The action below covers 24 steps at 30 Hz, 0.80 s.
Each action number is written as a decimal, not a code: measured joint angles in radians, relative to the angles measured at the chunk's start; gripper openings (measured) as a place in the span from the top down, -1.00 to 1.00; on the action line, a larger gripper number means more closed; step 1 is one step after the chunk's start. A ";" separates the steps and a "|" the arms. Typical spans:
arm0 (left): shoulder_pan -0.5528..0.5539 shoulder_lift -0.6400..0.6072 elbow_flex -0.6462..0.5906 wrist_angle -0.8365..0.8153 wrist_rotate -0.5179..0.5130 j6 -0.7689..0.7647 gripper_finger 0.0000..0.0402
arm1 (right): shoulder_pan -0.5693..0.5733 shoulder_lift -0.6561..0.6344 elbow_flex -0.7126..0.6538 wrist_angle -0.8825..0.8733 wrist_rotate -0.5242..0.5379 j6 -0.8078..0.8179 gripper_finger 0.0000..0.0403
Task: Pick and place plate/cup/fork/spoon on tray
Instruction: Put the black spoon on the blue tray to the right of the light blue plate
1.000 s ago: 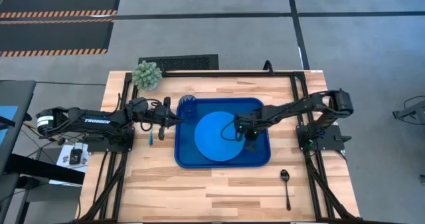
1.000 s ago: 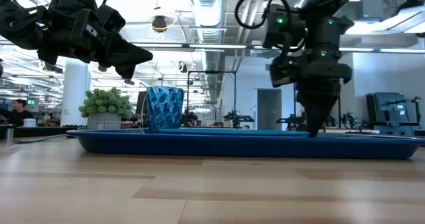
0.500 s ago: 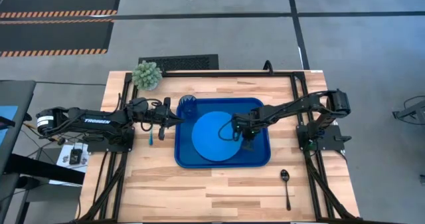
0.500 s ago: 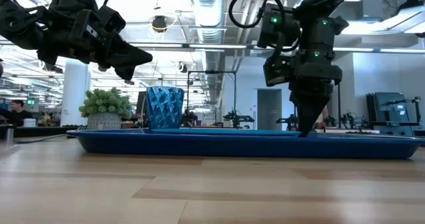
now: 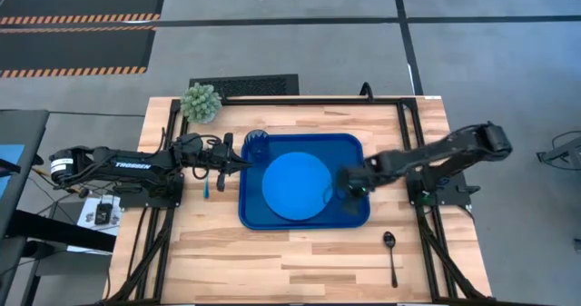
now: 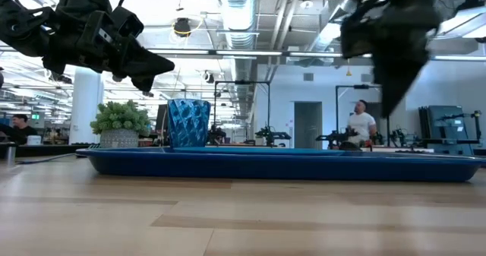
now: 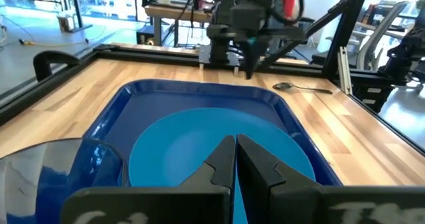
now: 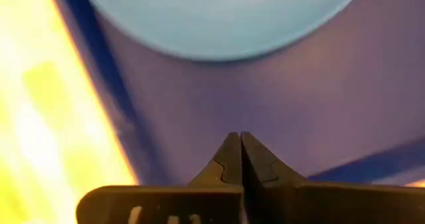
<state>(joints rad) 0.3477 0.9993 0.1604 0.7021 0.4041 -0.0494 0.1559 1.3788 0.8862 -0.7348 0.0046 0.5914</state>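
- Dark-blue plastic, rectangular and raised at the rim, the tray [image 5: 250, 211] lies mid-desk and already carries the round light-blue plate [image 5: 297, 186], flat near its middle, and the small dark-blue translucent cup [image 5: 256, 143], upright in its far-left corner.
- Two things remain outside it. The slim dark metallic spoon [image 5: 392, 256] lies on the wooden desk [image 5: 300, 261] near the near-right corner, just off the tray's near-right corner. The small teal-handled fork [image 5: 207, 189] lies off the tray's left rim.
- Over the tray's right end, beside the plate's right edge and clear of it, hangs the right gripper [image 5: 344, 190]; its two dark fingers [image 8: 229, 159] are pressed together on nothing.
- Spoon and right gripper are the pair the coming move likely turns on: the spoon lies toward the desk's near edge and somewhat rightward of that gripper, on bare wood beyond the tray rim.
- Its long axis runs roughly far-to-near, bowl toward the tray, handle tip toward the near edge and slightly right. A grasp would probably cross the thin handle.
- Clearly the right arm is nearer to it; the left is well apart.
- Above the tray's left rim, tips toward the plate, waits the left gripper [image 5: 238, 161], fingers [image 7: 222, 161] closed and empty.
- The fork sits close to it; it is small in the high view, its axis seemingly far-to-near, and I cannot tell which end bears the tines.
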 joint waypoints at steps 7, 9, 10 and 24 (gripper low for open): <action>0.000 0.000 0.000 0.003 0.000 -0.003 1.00 | 0.265 -0.078 -0.028 -0.068 -0.018 0.499 0.97; 0.000 0.000 0.000 0.000 0.000 -0.008 1.00 | 0.347 -0.083 -0.028 -0.076 -0.016 0.665 0.95; 0.000 0.000 0.000 0.000 0.000 -0.008 1.00 | 0.387 -0.083 -0.028 -0.081 -0.016 0.753 0.94; 0.000 0.000 0.000 0.005 0.000 -0.008 1.00 | 0.746 0.068 -0.028 -0.104 -0.094 1.578 0.30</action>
<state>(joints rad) 0.3474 0.9993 0.1604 0.7070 0.4042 -0.0574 0.9019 1.4472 0.8581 -0.8387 -0.0891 2.1691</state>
